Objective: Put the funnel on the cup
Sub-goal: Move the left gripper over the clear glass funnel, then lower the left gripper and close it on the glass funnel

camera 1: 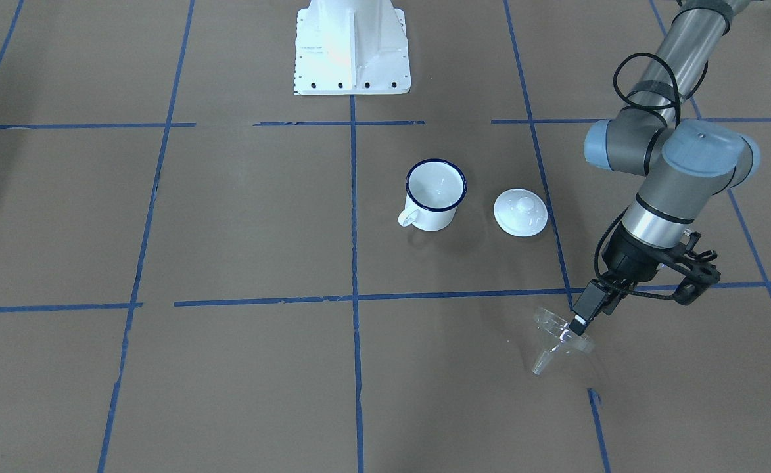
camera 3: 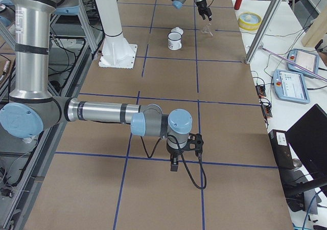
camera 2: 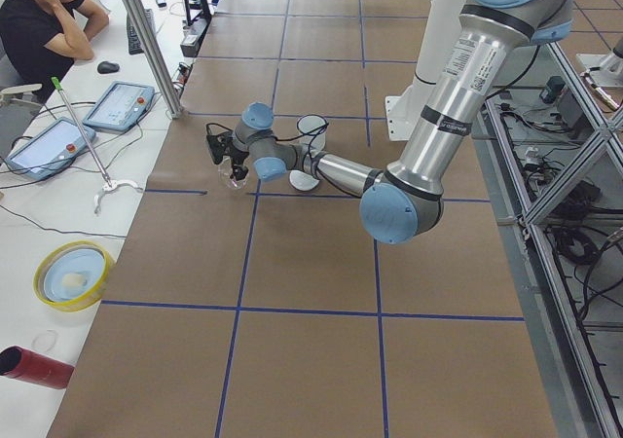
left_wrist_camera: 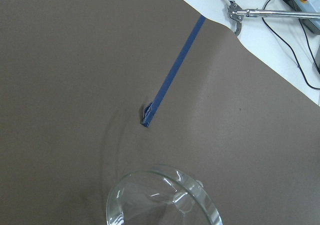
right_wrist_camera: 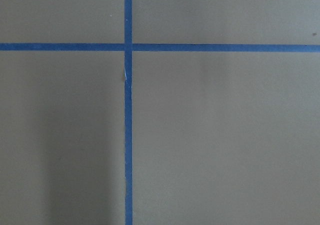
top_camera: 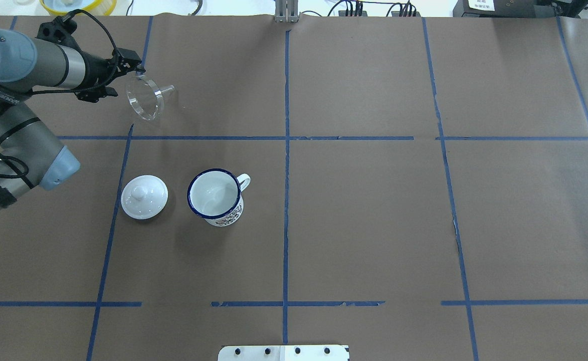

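The clear funnel [camera 1: 559, 341] lies tilted on the table below my left gripper [camera 1: 579, 322], which is open, spout pointing away from the arm. In the overhead view the funnel [top_camera: 146, 98] is at the far left, with the gripper [top_camera: 133, 67] at its upper rim. The left wrist view shows the funnel's cone [left_wrist_camera: 165, 200] over brown paper. The white mug with a blue rim [camera 1: 434, 194] stands upright and empty near the table's middle [top_camera: 214, 196], well apart from the funnel. My right gripper [camera 3: 173, 163] shows only in the exterior right view; I cannot tell its state.
A white round knobbed lid [top_camera: 144, 196] lies beside the mug, between it and my left arm. The robot's white base [camera 1: 352, 46] stands at the table's edge. Blue tape lines cross the brown paper. Tablets and a yellow bowl [camera 2: 70, 274] lie past the far edge.
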Action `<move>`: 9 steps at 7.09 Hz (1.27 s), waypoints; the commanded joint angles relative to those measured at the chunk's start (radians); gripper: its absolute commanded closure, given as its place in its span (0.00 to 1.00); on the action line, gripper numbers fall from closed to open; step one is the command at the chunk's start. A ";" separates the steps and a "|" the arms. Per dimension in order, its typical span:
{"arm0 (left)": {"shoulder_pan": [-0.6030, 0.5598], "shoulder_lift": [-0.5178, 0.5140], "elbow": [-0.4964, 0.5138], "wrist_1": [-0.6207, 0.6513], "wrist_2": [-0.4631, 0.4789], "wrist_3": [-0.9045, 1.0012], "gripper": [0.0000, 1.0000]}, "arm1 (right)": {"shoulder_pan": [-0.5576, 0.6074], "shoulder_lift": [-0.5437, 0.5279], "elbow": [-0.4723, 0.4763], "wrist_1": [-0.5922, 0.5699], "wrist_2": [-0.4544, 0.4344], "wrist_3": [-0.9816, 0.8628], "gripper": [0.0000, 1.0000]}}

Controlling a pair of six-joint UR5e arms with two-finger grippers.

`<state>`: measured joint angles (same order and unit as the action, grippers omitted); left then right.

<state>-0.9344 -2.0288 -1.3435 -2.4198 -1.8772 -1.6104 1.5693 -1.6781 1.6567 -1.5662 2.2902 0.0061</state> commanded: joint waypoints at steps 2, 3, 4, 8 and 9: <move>0.005 -0.085 0.070 -0.013 0.001 -0.048 0.00 | 0.000 0.000 0.000 0.000 0.000 0.000 0.00; 0.005 -0.087 0.070 -0.013 0.001 -0.048 0.00 | 0.000 0.000 0.000 0.000 0.000 0.000 0.00; 0.006 -0.087 0.072 -0.013 0.001 -0.046 0.00 | 0.000 0.000 0.000 0.000 0.000 0.000 0.00; 0.037 -0.094 0.133 -0.051 0.001 -0.048 0.05 | 0.000 0.000 0.000 0.000 0.000 0.000 0.00; 0.037 -0.097 0.133 -0.051 0.001 -0.048 0.24 | 0.000 0.000 0.000 0.000 0.000 0.000 0.00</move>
<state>-0.8998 -2.1228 -1.2140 -2.4685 -1.8761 -1.6577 1.5693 -1.6781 1.6567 -1.5662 2.2902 0.0061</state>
